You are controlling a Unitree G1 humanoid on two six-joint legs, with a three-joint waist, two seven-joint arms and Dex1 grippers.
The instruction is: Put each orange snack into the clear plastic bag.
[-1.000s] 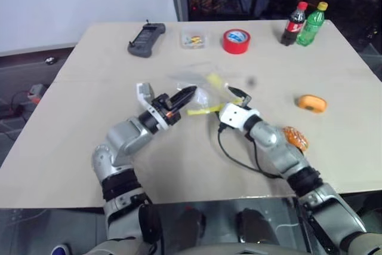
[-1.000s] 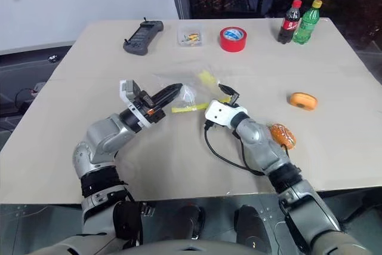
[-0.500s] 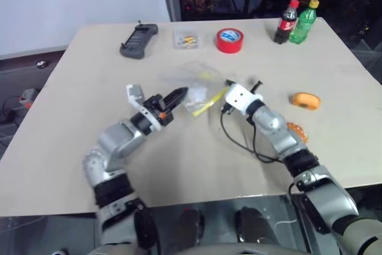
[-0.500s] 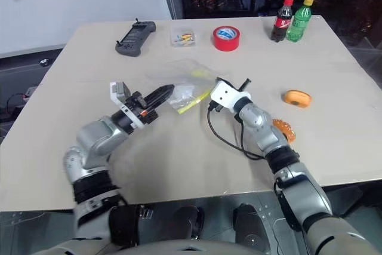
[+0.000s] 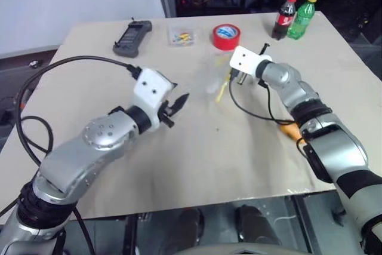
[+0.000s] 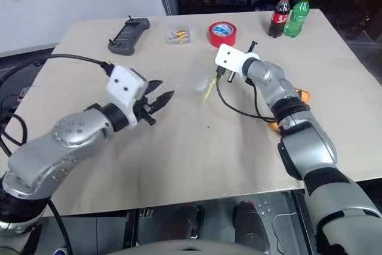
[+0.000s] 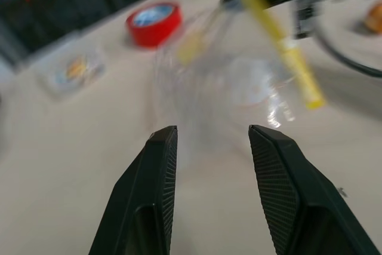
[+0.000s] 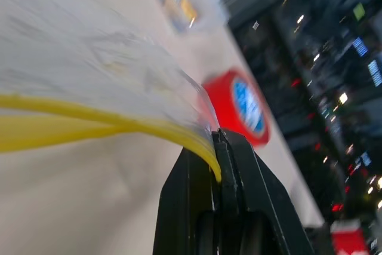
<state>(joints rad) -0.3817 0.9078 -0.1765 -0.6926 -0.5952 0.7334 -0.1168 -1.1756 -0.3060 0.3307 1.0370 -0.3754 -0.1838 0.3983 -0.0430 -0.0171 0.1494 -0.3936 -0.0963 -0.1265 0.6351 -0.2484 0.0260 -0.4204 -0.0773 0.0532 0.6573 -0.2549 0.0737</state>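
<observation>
I am viewing one table carrying the items listed here.

Labels: I am finding no lettering I can read. The one red tape roll is showing a blue-and-white disc in its core, with its print too small to make out. Two bottles are standing side by side at the far right corner: a dark cola bottle with a red cap and red label, and a green bottle with a yellow cap. Both labels are illegible.

Counts: one black handheld controller and one small clear box of yellow bits are lying along the far edge, left of the tape. I am counting two orange snacks, both on the table and largely hidden by the right forearm, one beyond it and one on its near side. I cannot tell which is which.

Grippers: the right gripper is pinching the yellow strip of the one clear plastic bag with its fingers fully together. The bag is hanging from it above mid-table, empty of snacks. The left gripper is standing partly open, gripping nothing and pointing at the bag from just beside it.
</observation>
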